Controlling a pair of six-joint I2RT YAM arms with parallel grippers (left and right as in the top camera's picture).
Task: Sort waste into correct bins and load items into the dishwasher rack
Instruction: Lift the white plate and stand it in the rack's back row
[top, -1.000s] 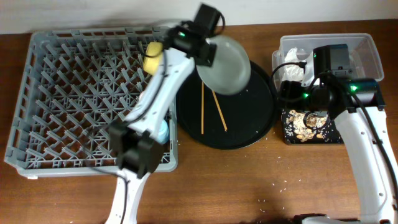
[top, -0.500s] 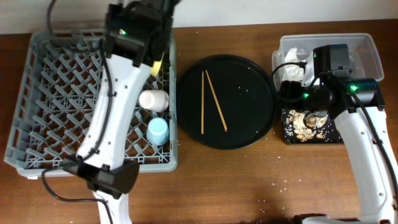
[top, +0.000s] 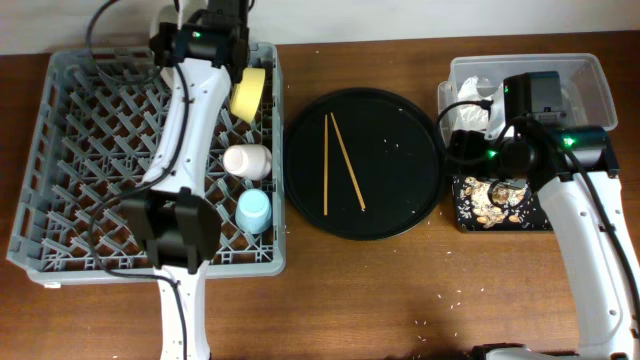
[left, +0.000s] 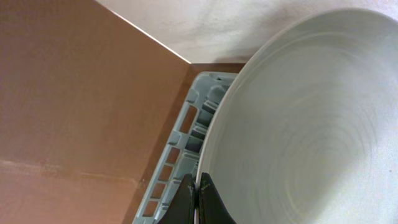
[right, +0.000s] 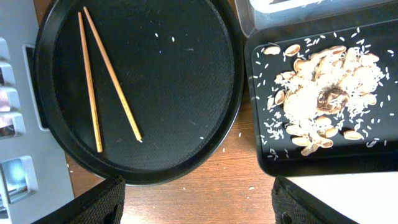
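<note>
Overhead, your rack (top: 90, 150) holds the yellow bowl (top: 247, 92), pink cup (top: 247, 160) and blue cup (top: 255, 210). Your left gripper (left: 198, 186), clamped on the plate (left: 298, 124) by its rim, hangs at the far edge; the plate seems upright, though the arm hides it. The chopsticks (top: 326, 165) lie unloaded on the round tray (top: 420, 190), pointing far-to-near and splaying nearward, while your right gripper (right: 199, 200) hovers wide and empty.

Over far edge of grey rack (top: 90, 170) hung pale plate (left: 298, 124). Along right edge sat yellow bowl (top: 247, 92), pink cup (top: 247, 160), blue cup (top: 254, 210). Further right lay chopsticks (top: 326, 165).
</note>
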